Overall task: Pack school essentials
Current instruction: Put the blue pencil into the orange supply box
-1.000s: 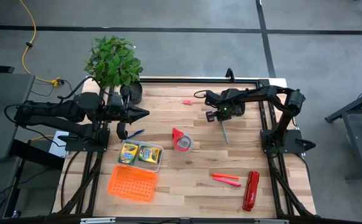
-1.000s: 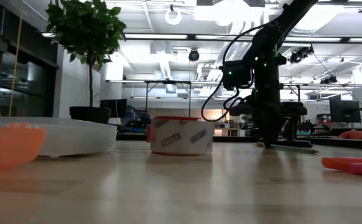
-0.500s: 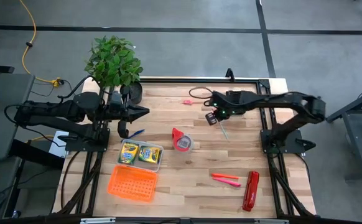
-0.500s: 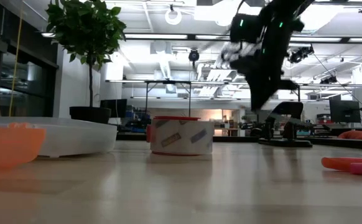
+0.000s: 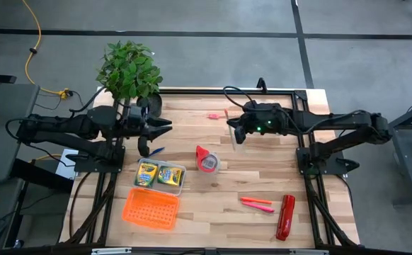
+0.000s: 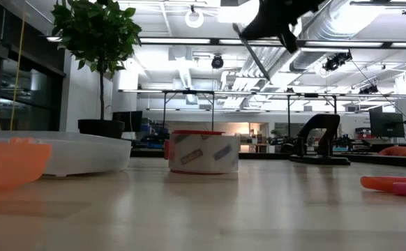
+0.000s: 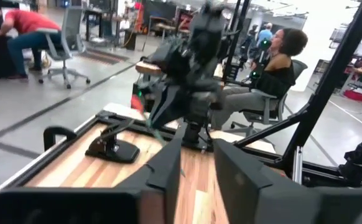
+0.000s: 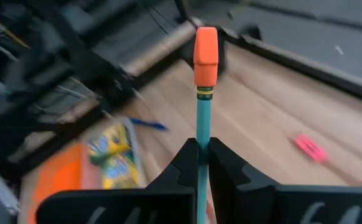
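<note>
On the left of the wooden slatted table point(image 5: 262, 170) the left pincer point(image 5: 165, 127) hovers beside the black pot of the leafy green plant point(image 5: 129, 71), its fingers a little apart and holding nothing, just above the short blue pen point(image 5: 154, 151) lying near the table's left edge; below it the clear shallow plastic tray point(image 5: 182, 185) holds the two yellow-green crayon boxes point(image 5: 159, 173), and the orange perforated plastic lid point(image 5: 151, 210) lies just in front of that. Farther right stands the red tape roll point(image 5: 207, 161), with the tiny pink piece point(image 5: 212, 115) near the far edge. The right pincer point(image 8: 199, 163), clamped shut on the thin teal pencil with an orange eraser cap point(image 8: 204, 93), hangs high over the middle of the table. To carry this well, I judge the arm should keep the pencil firmly pinched, travel toward the opening left pincer, hold the pencil between its fingers until they close on it, and only then release. The pink-red markers point(image 5: 257, 204) and long red stapler point(image 5: 285, 217) wait near the front right. Compared with a second ago, the right arm has lifted the pencil off the table and swung it left, and the left pincer has begun to part.
</note>
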